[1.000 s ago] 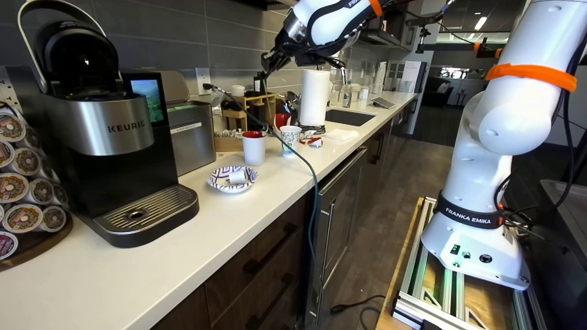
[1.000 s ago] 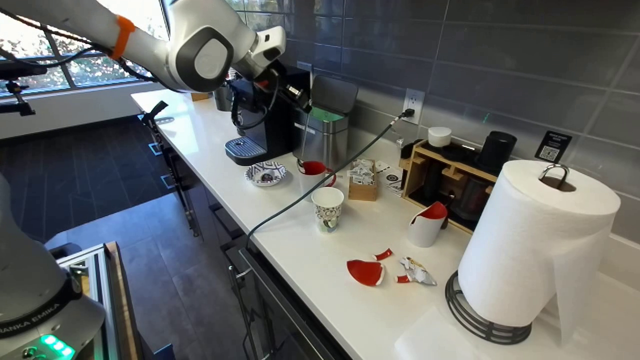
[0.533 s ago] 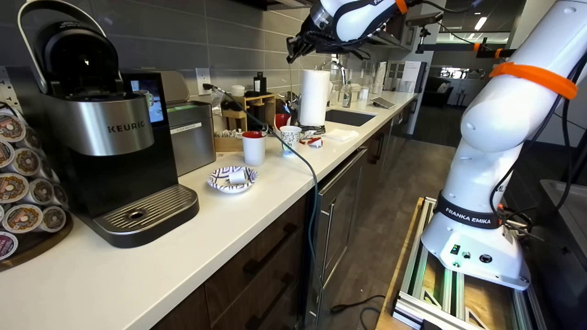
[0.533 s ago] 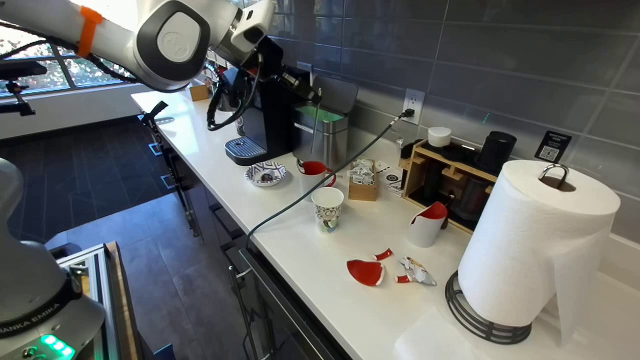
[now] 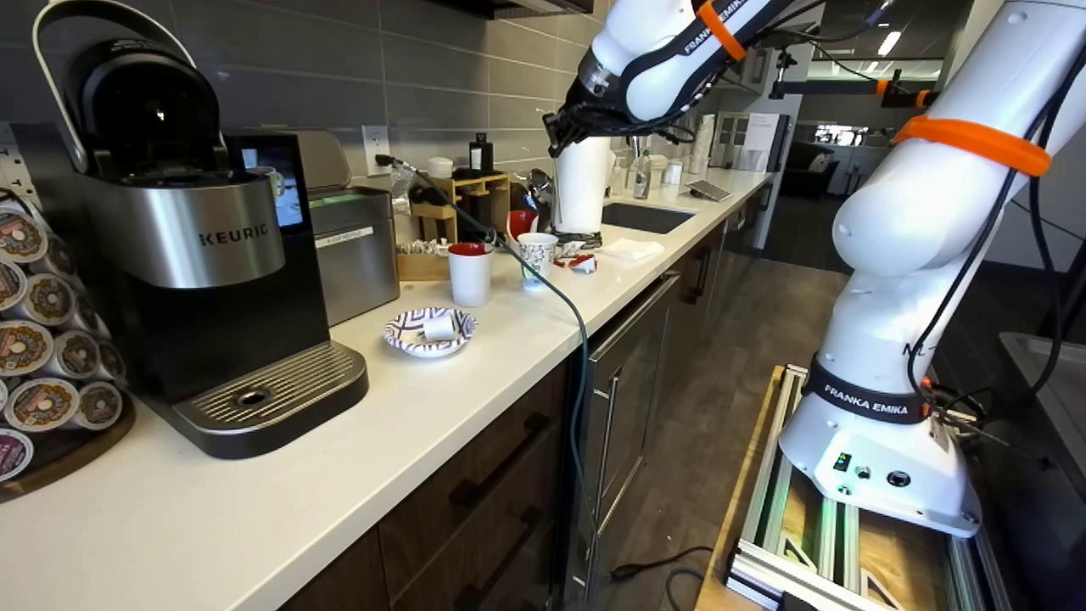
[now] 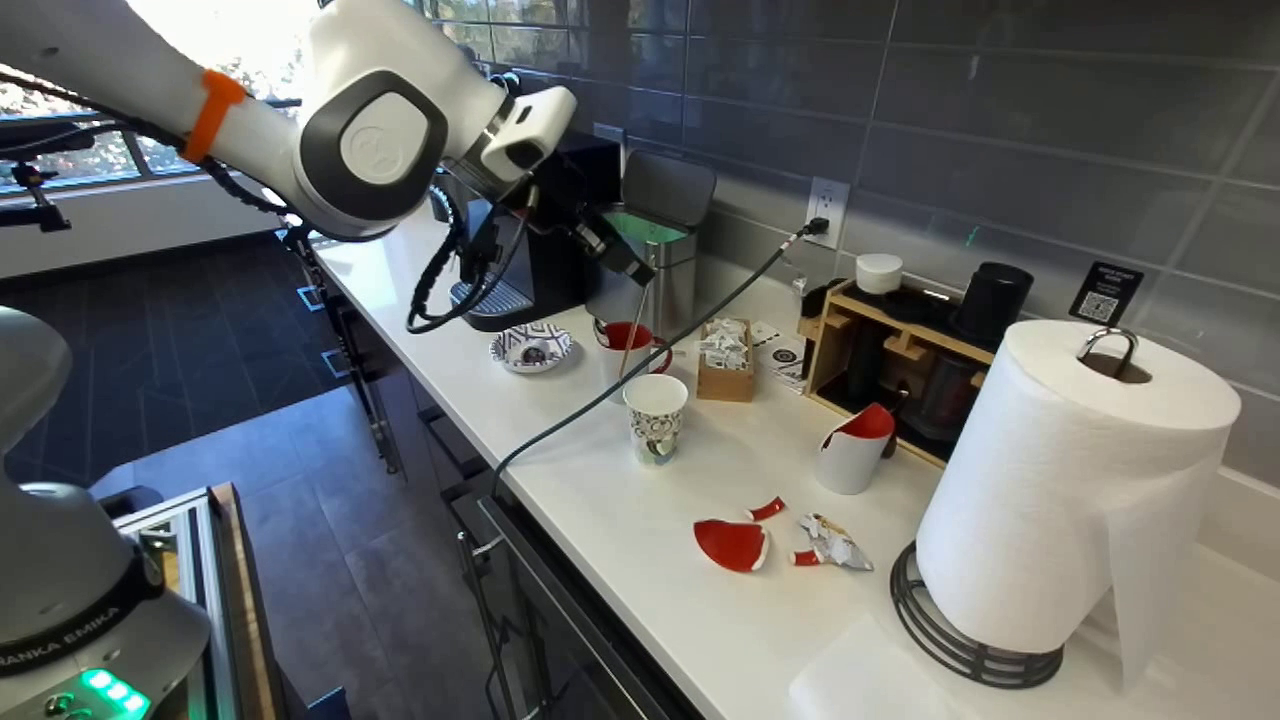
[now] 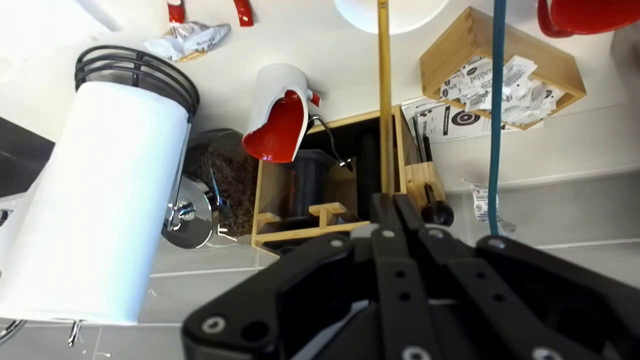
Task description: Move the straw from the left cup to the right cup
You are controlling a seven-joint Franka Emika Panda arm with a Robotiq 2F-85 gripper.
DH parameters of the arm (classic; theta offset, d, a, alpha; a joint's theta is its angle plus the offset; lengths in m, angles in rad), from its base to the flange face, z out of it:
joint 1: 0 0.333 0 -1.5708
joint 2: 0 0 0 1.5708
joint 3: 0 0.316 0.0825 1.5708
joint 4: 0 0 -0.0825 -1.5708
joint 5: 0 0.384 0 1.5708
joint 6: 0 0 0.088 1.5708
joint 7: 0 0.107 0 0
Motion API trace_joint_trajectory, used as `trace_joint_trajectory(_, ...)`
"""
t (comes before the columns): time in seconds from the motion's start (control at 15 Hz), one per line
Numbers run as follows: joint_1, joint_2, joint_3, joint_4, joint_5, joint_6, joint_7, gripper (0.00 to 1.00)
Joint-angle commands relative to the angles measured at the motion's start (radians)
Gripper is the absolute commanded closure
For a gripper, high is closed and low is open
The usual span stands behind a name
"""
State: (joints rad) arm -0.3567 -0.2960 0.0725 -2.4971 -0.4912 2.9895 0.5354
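End effector (image 7: 392, 199) has straw (image 7: 384, 100) pinched nr its top, rest slanting down in mid-air over surface (image 6: 625, 505). Patterned cup (image 6: 656, 415) & red-lined mug (image 5: 470, 278) stand upright nearby; lower tip's exact pos unclear.

Ahead of the pincer (image 7: 392, 202), the wrist view's top edge cuts off the straw (image 7: 384, 100), cup (image 7: 417, 17) and red mug (image 7: 595, 16). In an exterior view, the paper roll (image 5: 582, 195) behind the pincer has its top hidden.
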Motion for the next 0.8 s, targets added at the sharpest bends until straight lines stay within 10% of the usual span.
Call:
trace_joint_trajectory(0.0,-0.063,0.058,0.052,-0.013,-0.059,0.085,0.079,0.99)
trace_joint_trajectory(0.73,-0.268,0.151,0.227,0.041,-0.269,0.156,0.237,0.99)
